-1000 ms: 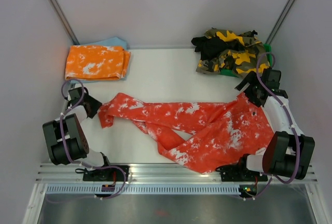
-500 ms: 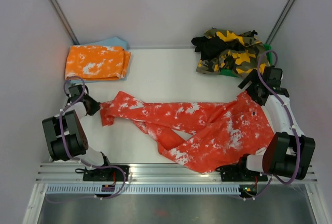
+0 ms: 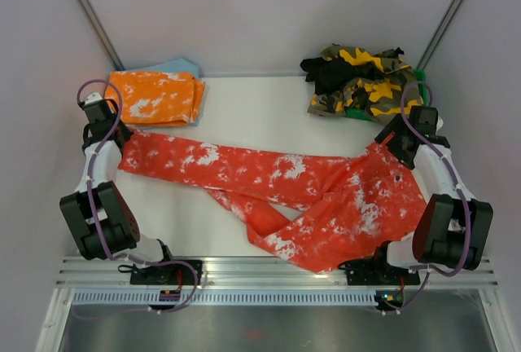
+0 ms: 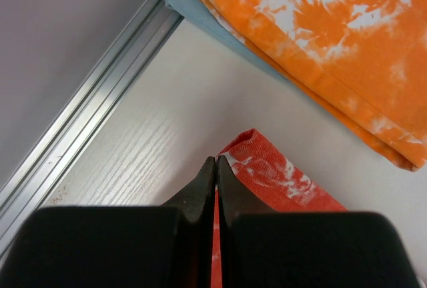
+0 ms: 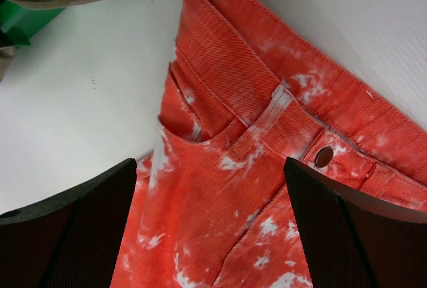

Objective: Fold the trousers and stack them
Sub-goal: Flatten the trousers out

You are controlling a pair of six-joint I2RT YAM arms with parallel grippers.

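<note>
my left pincer (image 4: 215, 168): now pinched shut on a leg hem of the red trousers (image 3: 326, 193), that leg pulled straight toward the folded orange pair (image 3: 151, 98) | my right pincer (image 5: 210, 195): wide open over the waistband, holding nothing | trousers: across the tabletop (image 3: 260, 116), other leg crooked | task: flattening, no fold yet

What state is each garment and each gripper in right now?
red trousers, unfolded, lying flat, one leg stretched leftward
orange trousers, folded
camouflage pile, crumpled, unfolded
left gripper, shut on the red trousers' leg end
right gripper, open over the waistband
</note>
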